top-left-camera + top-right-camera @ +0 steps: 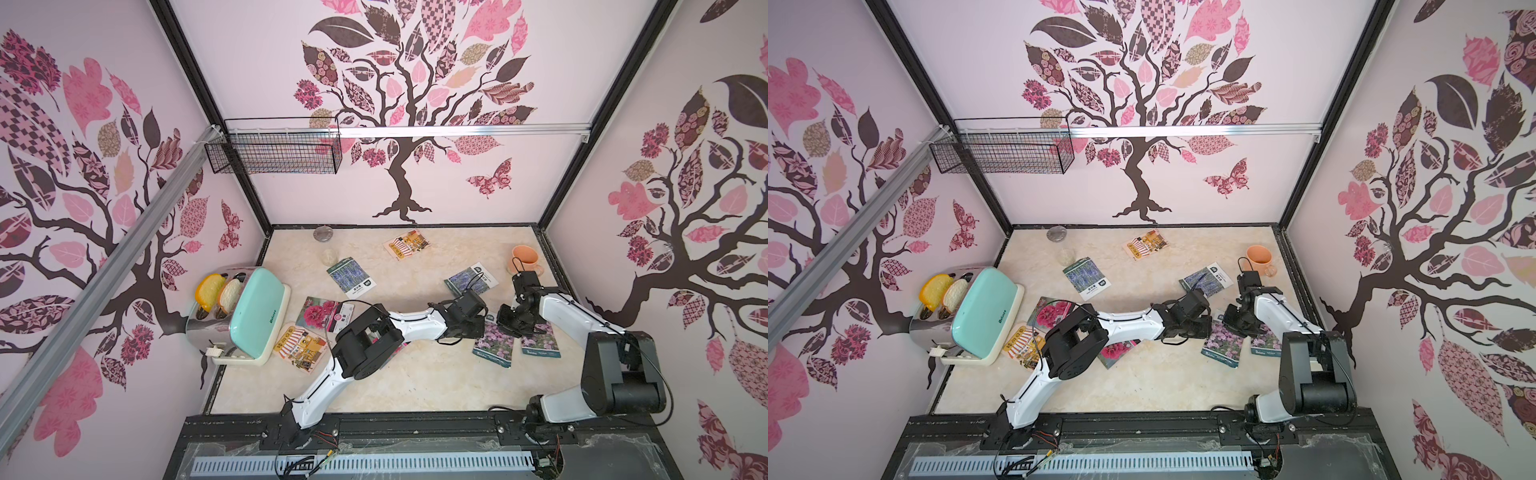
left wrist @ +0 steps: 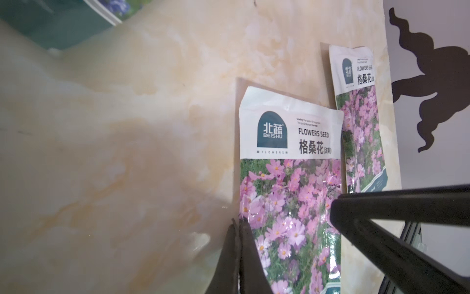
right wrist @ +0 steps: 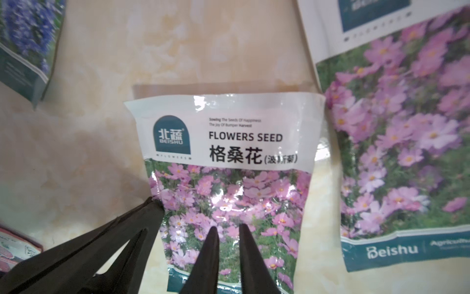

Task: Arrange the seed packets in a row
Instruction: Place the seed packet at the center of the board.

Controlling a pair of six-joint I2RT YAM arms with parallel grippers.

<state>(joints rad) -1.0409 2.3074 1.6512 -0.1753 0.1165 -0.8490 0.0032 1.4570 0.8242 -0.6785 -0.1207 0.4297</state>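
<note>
Left of table: an orange packet (image 1: 297,347) and a red packet (image 1: 320,313) are seen flat beside the toaster (image 1: 245,316); a second red packet (image 1: 1115,353) is partly covered by the left arm (image 1: 1125,322).
Middle: a lavender packet (image 1: 351,277) and a back orange packet (image 1: 409,244) are found apart and askew.
Right of middle: a second lavender packet (image 1: 482,274) is noted near the cup (image 1: 524,257).
Left gripper (image 2: 239,224): closed, pinched on the edge of a pink packet (image 3: 229,142).
Right gripper (image 3: 227,229): slightly parted over the same packet; nothing is gripped.
Far right: a second pink packet (image 1: 542,345) is found just beside it.
</note>
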